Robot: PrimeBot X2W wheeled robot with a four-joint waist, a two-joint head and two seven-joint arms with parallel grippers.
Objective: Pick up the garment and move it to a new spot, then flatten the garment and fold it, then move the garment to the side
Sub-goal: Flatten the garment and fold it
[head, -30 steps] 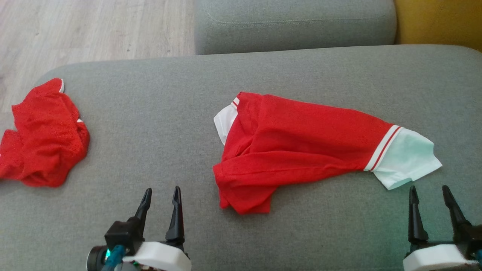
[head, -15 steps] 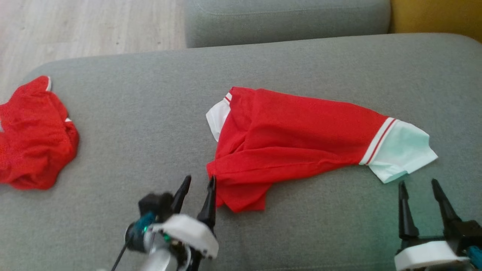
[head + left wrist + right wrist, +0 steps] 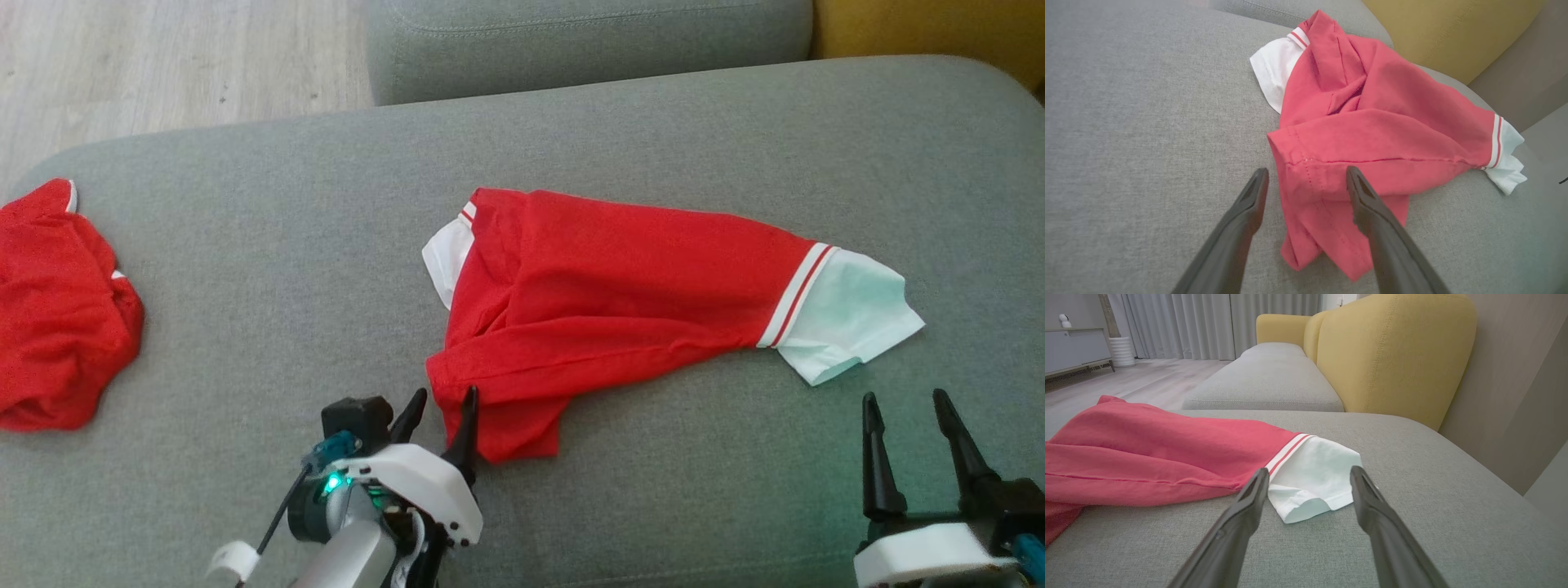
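The left gripper (image 3: 446,394) stands open, its fingers (image 3: 1241,220) either side of the near hem corner of the shirt (image 3: 620,278), one over the cloth and one over bare sofa (image 3: 286,269). To grasp well, it should press down until both tips bracket the doubled hem, then close on every layer so none slips on the lift. The right gripper (image 3: 903,397), also open and empty, sits just short of the white sleeve (image 3: 841,318). The shirt lies in the middle of the sofa seat: red, rumpled, folded over itself, with striped white sleeves at both ends. A second red garment (image 3: 57,310) lies well apart, leftward.
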